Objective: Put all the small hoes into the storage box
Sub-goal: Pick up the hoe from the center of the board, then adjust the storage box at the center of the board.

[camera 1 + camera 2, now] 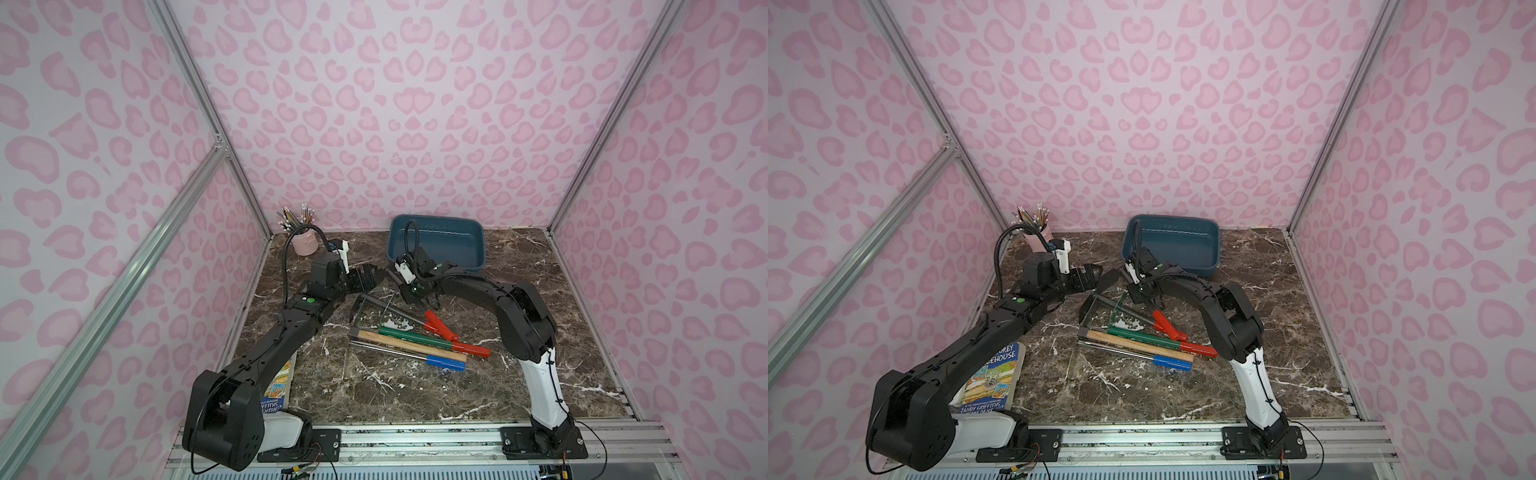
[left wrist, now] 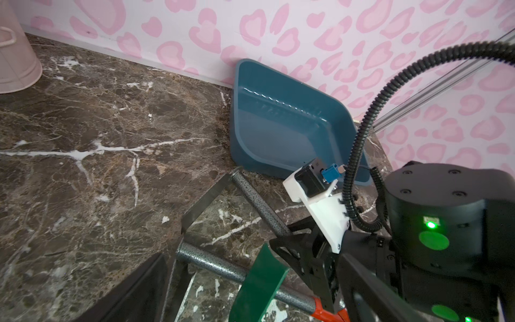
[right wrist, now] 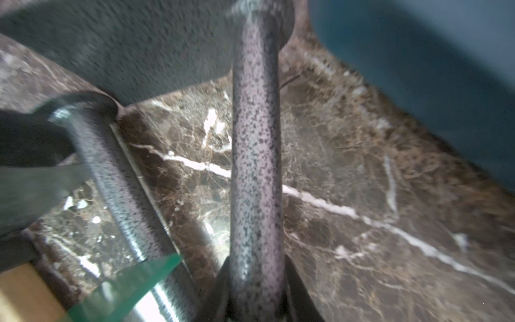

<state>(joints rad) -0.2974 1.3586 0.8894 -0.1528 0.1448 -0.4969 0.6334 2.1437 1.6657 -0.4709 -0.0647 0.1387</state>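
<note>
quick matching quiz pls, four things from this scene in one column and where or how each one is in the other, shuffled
Column 1
1. small hoe
2. storage box
3. hammer
4. left gripper

Column 2
A. open, holding nothing
B. clamped by its shaft in the right gripper
C. lying flat on the table
D. empty, at the table's far edge

Pairs: 1-B, 2-D, 3-C, 4-A

The book [image 1: 992, 374] cover reads "ANDY GRIFFITHS" and "EEHOUSE".
</note>
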